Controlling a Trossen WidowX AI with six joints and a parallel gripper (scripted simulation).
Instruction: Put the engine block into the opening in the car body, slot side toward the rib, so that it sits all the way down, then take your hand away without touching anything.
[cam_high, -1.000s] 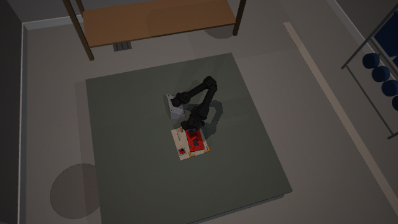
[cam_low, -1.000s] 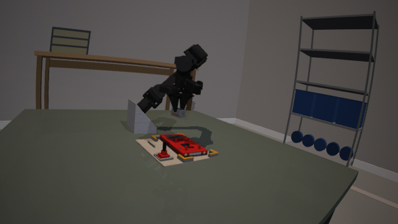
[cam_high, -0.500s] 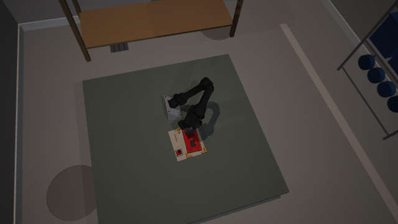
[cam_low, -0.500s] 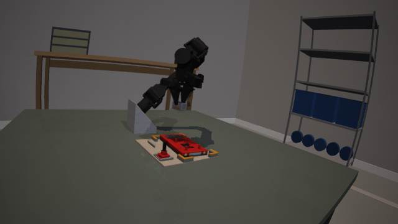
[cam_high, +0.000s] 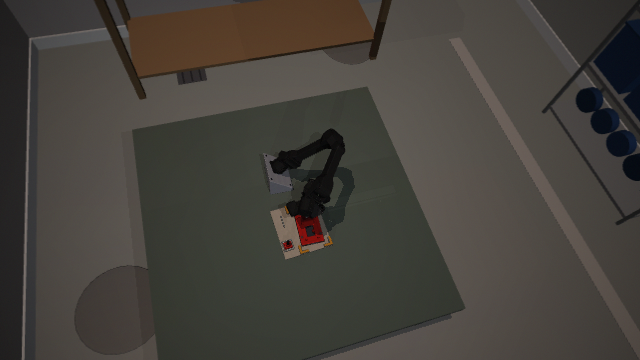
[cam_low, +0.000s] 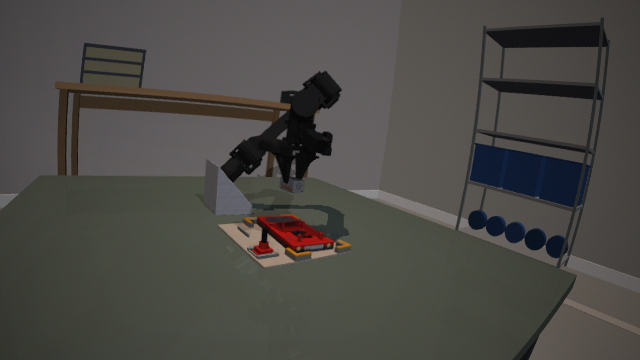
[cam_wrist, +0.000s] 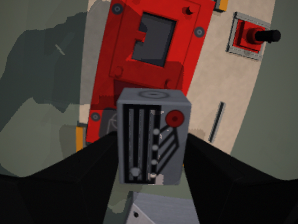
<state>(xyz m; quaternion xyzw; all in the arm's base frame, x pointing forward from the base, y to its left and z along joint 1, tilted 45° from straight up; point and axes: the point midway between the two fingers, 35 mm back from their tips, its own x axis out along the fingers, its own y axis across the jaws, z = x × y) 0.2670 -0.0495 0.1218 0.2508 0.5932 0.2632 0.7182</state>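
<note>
Wrist view shows the pincer (cam_wrist: 152, 163) pinching one grey engine block (cam_wrist: 152, 135) between its two black fingers, the block's slotted face and single red cap toward the camera. From the exterior view the block (cam_low: 295, 186) hangs in the air, well above one red car body (cam_low: 295, 233) and apart from it. That body (cam_wrist: 154, 43) has one dark rectangular opening (cam_wrist: 154, 39), uncovered, with red rim all round it. It lies on one beige base board (cam_low: 280, 250) with orange corner brackets (cam_low: 298, 254), beside one small red fixture with a black peg (cam_wrist: 256, 35). One grey wedge-shaped arm base (cam_low: 222, 192) stands just behind the board on the green table (cam_low: 150, 280), which leaves wide room on every side.
</note>
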